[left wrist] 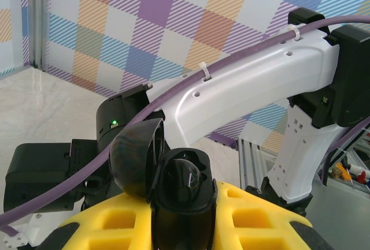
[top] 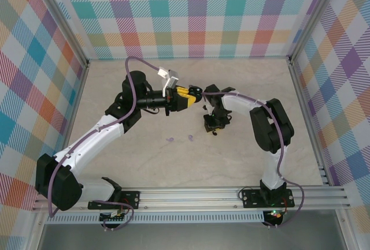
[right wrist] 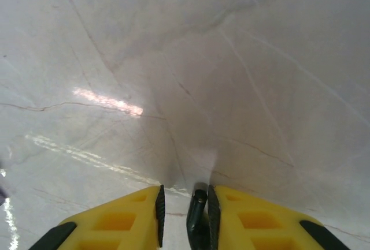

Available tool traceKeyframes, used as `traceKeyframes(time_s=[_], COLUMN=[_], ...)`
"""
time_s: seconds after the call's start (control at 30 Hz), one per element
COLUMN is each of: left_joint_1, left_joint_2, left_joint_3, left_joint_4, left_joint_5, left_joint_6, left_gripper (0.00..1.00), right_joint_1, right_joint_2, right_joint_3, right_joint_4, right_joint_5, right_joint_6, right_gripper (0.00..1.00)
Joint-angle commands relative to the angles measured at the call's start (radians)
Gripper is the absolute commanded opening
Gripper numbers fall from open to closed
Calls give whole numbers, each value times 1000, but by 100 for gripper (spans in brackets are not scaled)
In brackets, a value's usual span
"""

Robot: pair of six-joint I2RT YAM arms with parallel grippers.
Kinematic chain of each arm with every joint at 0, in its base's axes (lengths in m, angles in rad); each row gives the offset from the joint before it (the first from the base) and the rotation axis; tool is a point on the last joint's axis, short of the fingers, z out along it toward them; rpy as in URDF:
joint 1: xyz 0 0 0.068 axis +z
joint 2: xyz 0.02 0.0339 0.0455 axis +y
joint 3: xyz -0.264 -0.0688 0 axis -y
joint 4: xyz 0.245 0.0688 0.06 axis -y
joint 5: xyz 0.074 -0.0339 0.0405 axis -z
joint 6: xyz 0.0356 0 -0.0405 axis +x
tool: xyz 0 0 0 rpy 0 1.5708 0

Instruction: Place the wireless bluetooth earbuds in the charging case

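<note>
My left gripper (top: pixel 186 96) (left wrist: pixel 182 209) is shut on the black charging case (top: pixel 196 92) (left wrist: pixel 184 198), held above the table. The case's round lid (left wrist: pixel 136 160) is swung open to the left, and one black earbud (left wrist: pixel 188 181) sits in the case. My right gripper (top: pixel 213 124) (right wrist: pixel 184 195) points down at the table, just right of and below the case, its jaws narrow. Between them is a black earbud (right wrist: pixel 198 212), pressed against the right pad (right wrist: pixel 213 209) with a slim gap on its left. Two pale lilac earbuds (top: pixel 170 139) (top: pixel 191 138) lie on the table.
The marble table (top: pixel 243 157) is bounded by checked walls (top: pixel 191 13) and a metal rail (top: pixel 191 195) at the near edge. The right arm's white link (left wrist: pixel 248 88) and purple cable (left wrist: pixel 191 85) cross close behind the case.
</note>
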Motion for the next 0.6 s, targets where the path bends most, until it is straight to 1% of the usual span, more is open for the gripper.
traceKeyframes(time_s=[0.0, 0.23, 0.4, 0.57], left_joint_1=[6, 6, 6, 6], left_joint_2=[-15, -19, -21, -23], left_joint_3=[31, 26, 26, 23], left_joint_4=[1, -2, -4, -10], left_joint_5=[9, 3, -1, -4], left_joint_6=[24, 25, 25, 26], left_gripper=[8, 8, 8, 8], right_joint_1=[20, 52, 63, 63], right_joint_2=[27, 53, 46, 12], right_joint_3=[22, 36, 26, -18], right_joint_4=[-21, -46, -74, -79], right_joint_5=[-76, -134, -133, -101], right_joint_6=[-37, -93, -105, -94], right_gripper=[29, 29, 29, 30])
